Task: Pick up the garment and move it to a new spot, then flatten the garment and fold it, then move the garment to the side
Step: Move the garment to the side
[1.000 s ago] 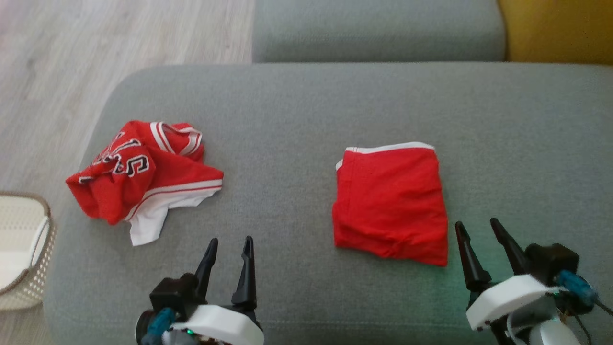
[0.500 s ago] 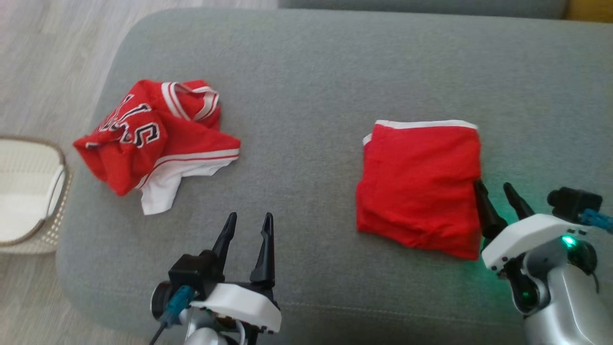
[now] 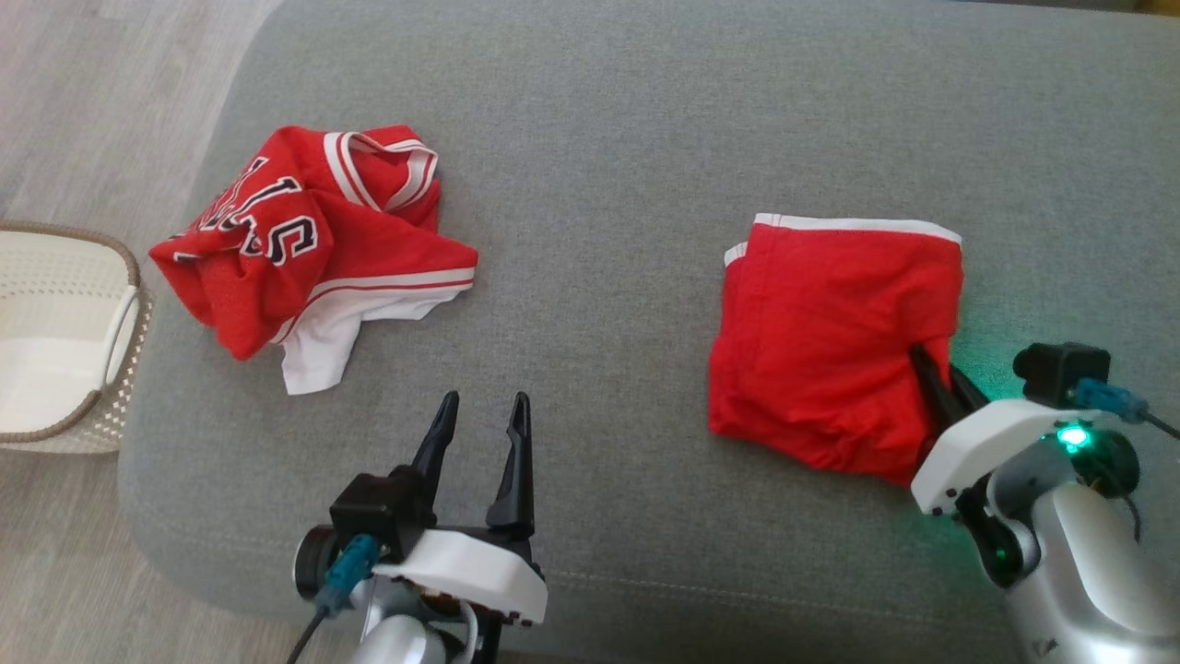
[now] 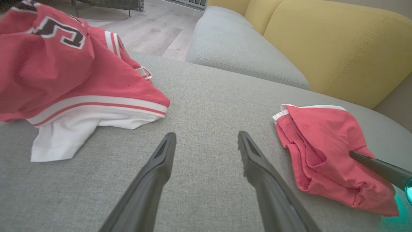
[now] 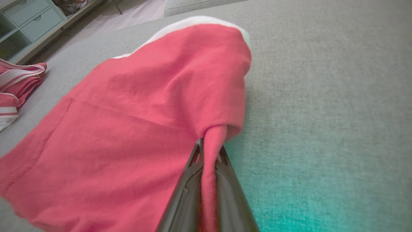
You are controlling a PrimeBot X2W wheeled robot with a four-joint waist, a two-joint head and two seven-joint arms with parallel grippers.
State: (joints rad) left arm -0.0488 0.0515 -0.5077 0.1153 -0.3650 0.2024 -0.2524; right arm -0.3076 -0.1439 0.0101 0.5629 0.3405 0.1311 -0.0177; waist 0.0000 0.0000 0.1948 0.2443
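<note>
While right gripper (image 3: 933, 365) clamps folded garment (image 3: 830, 332), left gripper (image 3: 486, 403) gapes unladen; basket (image 3: 103, 420) beside sofa (image 3: 599, 138).

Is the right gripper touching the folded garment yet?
Touching. The right wrist view shows the right gripper shut on a pinched bit of the folded garment at its edge.

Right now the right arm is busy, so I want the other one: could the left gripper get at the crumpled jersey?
Probably yes: the left gripper is open, with bare grey cushion between it and the crumpled jersey.
</note>
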